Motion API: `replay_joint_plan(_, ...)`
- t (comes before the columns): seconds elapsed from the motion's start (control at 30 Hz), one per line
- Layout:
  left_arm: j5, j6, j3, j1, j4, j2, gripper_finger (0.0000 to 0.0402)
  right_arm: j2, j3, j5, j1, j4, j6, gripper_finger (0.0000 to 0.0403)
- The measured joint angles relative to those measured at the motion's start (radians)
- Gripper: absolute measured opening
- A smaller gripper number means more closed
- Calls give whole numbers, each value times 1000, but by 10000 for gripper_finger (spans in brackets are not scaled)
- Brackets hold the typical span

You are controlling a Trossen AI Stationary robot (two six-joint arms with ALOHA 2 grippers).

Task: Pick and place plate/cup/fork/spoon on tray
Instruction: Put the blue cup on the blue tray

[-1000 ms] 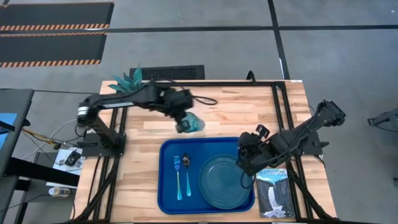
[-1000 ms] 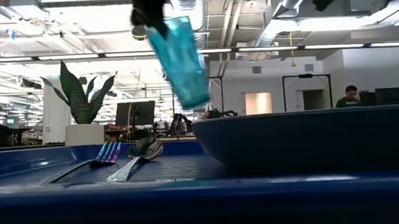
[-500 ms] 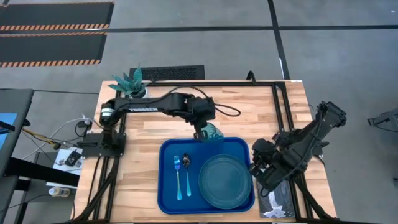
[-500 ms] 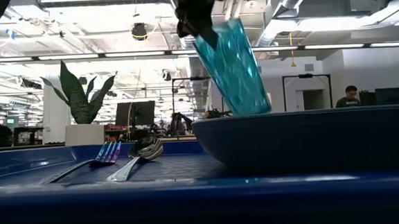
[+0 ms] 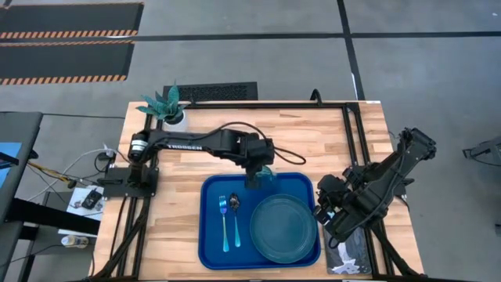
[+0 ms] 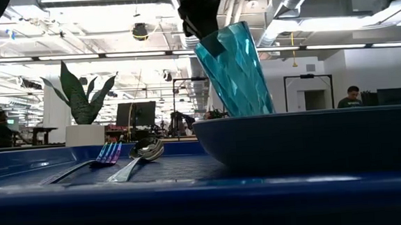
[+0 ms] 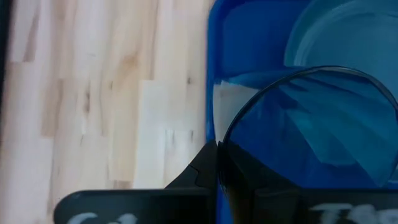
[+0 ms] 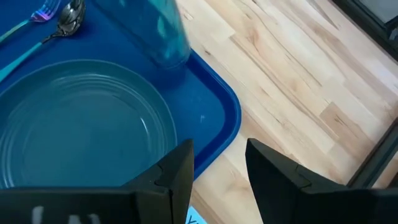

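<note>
The translucent teal cup (image 6: 236, 72) hangs tilted over the far part of the blue tray (image 5: 211, 243), just beyond the teal plate (image 5: 283, 227). It also shows in the high view (image 5: 268, 174) and the right wrist view (image 8: 155, 31). My left gripper (image 5: 254, 168) is shut on it. The fork (image 5: 224, 223) and the spoon (image 5: 236, 218) lie side by side on the tray's left part. My right gripper (image 8: 217, 168) is open and empty, right of the tray, by the plate's right edge. My left gripper holds the cup by its rim (image 7: 219, 144), coming from above and pointing down. A dark finger (image 6: 210, 42) lies on the outside of the wall near the rim; in the wrist view dark shows on both sides of the wall. The cup hangs tilted below the fingers. The plate hides its bottom, so I cannot tell whether it touches the tray.
A book with a waterfall cover (image 5: 348, 251) lies at the table's near right, under my right arm. A white pot with a teal plant (image 5: 166, 106) stands at the far left corner. Bare wood lies left of and beyond the tray.
My left gripper has carried the cup toward the table's right and near edges, from over the bare wood to over the tray's far part, and lowered it; the cup stays tilted. My right gripper has drawn back toward the right and near edges, off the plate's edge.
</note>
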Motion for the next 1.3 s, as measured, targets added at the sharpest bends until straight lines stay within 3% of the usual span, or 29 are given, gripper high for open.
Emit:
replay_joint_plan(0.57, 83, 56, 1, 2, -6, 51, 0, 0, 0, 3, 0, 3, -3, 169)
replay_joint_plan(1.3, 84, 88, 0, 3, -11, 54, 3, 0, 0, 7, 0, 0, -3, 169)
